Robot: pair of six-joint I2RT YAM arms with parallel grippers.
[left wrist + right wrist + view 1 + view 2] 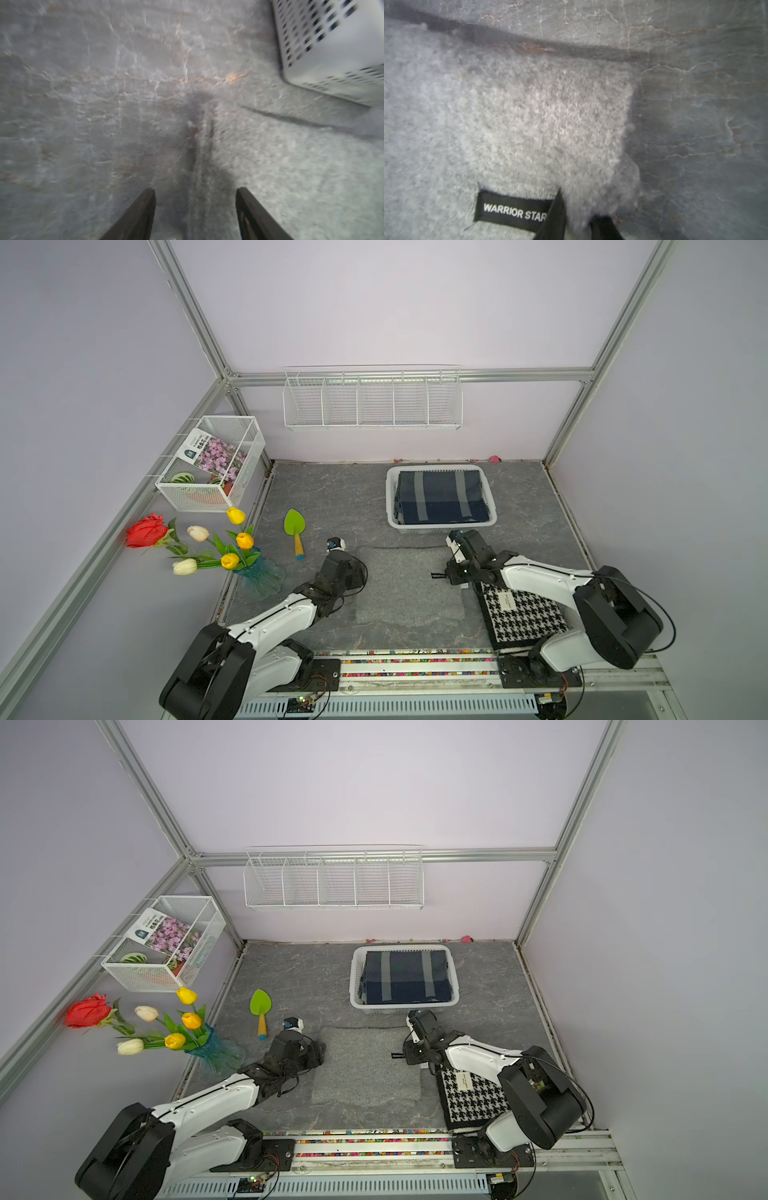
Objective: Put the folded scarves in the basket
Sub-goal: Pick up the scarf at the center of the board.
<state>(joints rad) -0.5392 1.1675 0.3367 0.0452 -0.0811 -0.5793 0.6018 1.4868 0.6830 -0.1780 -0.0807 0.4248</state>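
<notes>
Grey scarf (409,585) is laid folded flat on the table, just short of the basket (390,497), which sits beyond its far edge, toward the right. Its right edge is pinched by the right gripper (579,207). The left gripper (195,190) is spread, empty, at the left edge. The basket, judged nearer the right arm, is filled by a navy scarf (440,497).

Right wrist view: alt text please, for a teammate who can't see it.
The right gripper pinches the edge of the folded grey scarf, beside its black label reading WARRIOR STAR. The scarf lies on the grey marbled table.
</notes>
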